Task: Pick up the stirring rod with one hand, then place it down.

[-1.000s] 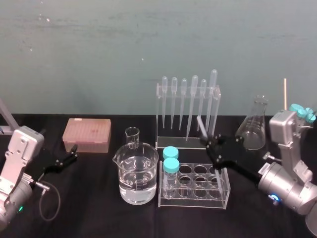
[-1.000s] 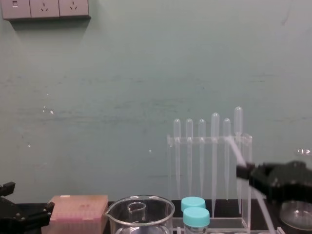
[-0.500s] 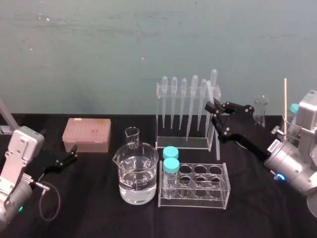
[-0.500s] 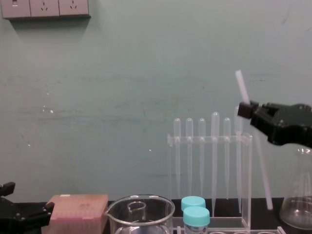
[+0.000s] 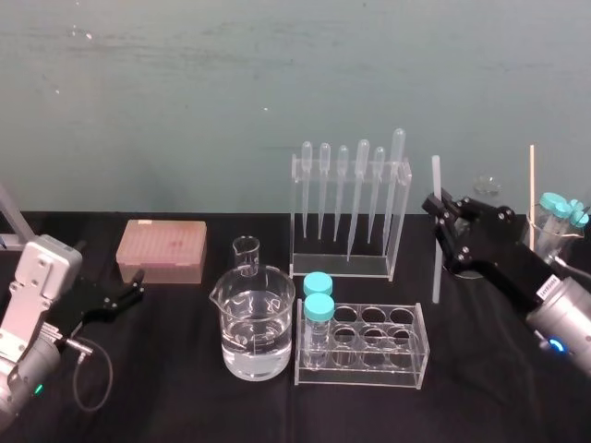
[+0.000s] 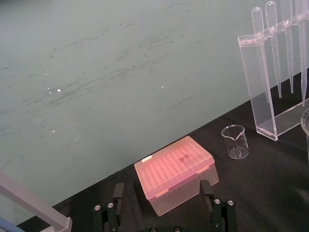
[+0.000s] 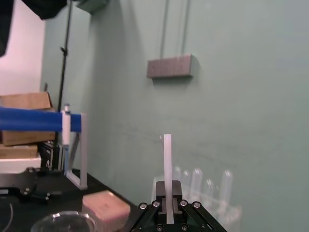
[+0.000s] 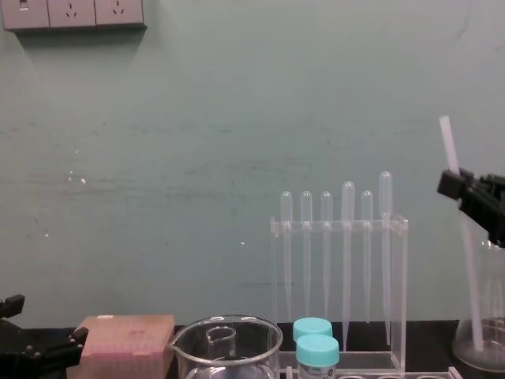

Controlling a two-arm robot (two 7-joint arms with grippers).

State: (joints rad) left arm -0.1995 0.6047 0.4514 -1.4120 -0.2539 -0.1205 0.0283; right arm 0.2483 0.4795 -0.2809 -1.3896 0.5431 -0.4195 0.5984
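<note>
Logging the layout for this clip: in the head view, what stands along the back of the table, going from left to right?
pink tip box → small beaker → pipette stand → stirring rod, held in the right hand → thin tan stick

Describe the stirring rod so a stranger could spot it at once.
Find the clear pipette rack, then look just to its right. There the right gripper holds the stirring rod nearly upright. Unlike the racked pipettes, it is plain and even in thickness, with no bulb.
</note>
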